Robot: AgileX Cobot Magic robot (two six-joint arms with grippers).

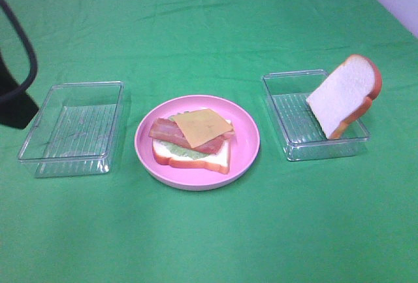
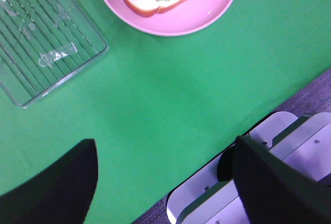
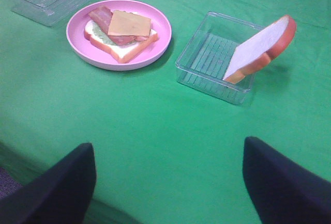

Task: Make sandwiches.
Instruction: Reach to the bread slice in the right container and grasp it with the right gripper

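Note:
An open sandwich stack (image 1: 192,140) lies on a round pink plate (image 1: 245,155): a white bread slice, green lettuce, bacon strips and a cheese square (image 1: 201,127) on top. A second bread slice (image 1: 344,95) leans tilted on the rim of the right clear tray (image 1: 295,116). The right wrist view shows the stack (image 3: 121,32) and the leaning slice (image 3: 261,48). My right gripper (image 3: 169,144) is open and empty, well short of both. My left gripper (image 2: 165,142) is open and empty over the cloth near the table's front edge, with the plate (image 2: 207,17) beyond it.
An empty clear tray (image 1: 75,126) sits left of the plate and also shows in the left wrist view (image 2: 41,43). Green cloth (image 1: 209,231) covers the table. Part of the black left arm (image 1: 13,93) shows at the far left edge. White base parts (image 2: 289,146) lie below the table edge.

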